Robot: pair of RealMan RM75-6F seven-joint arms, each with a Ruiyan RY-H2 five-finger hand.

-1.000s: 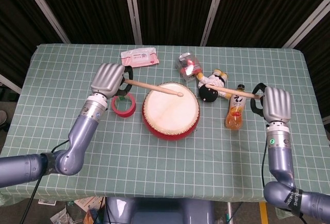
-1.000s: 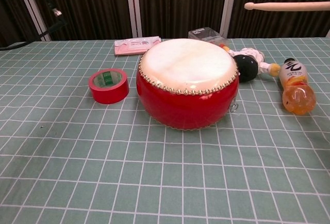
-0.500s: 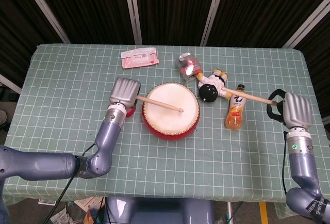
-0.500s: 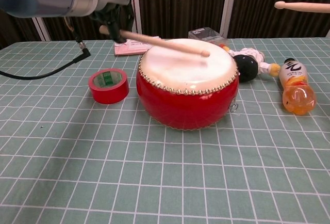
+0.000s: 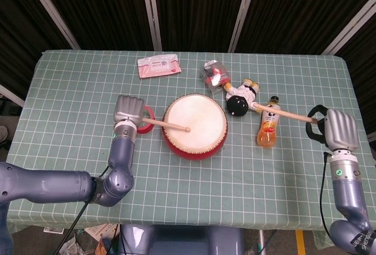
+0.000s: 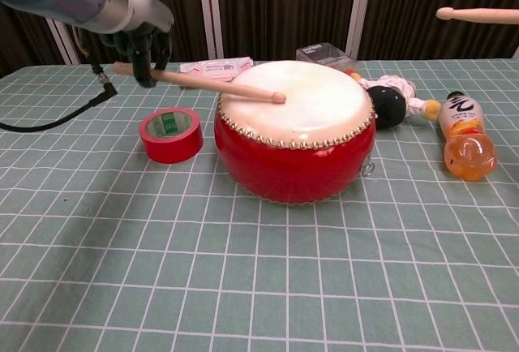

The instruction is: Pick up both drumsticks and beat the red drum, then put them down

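The red drum (image 5: 194, 125) (image 6: 293, 129) with a cream skin stands mid-table. My left hand (image 5: 128, 111) (image 6: 143, 42) grips one wooden drumstick (image 5: 167, 126) (image 6: 199, 83), whose tip lies on the left part of the drum skin. My right hand (image 5: 339, 129) is to the right of the drum and holds the other drumstick (image 5: 285, 114) (image 6: 478, 15) raised above the orange bottle, its tip pointing left and clear of the drum. In the chest view only that stick's tip shows at the top right.
A red tape roll (image 5: 143, 120) (image 6: 170, 134) lies just left of the drum under my left hand. An orange drink bottle (image 5: 268, 123) (image 6: 464, 136), a plush toy (image 5: 240, 100) (image 6: 391, 102) and a clear box (image 5: 214, 74) lie behind and right, a pink wipes pack (image 5: 158, 66) behind and slightly left.
My left hand dropped and drew back left, bringing its stick's tip down onto the drum's left side. My right hand with its stick moved away rightward, then held nearly still.
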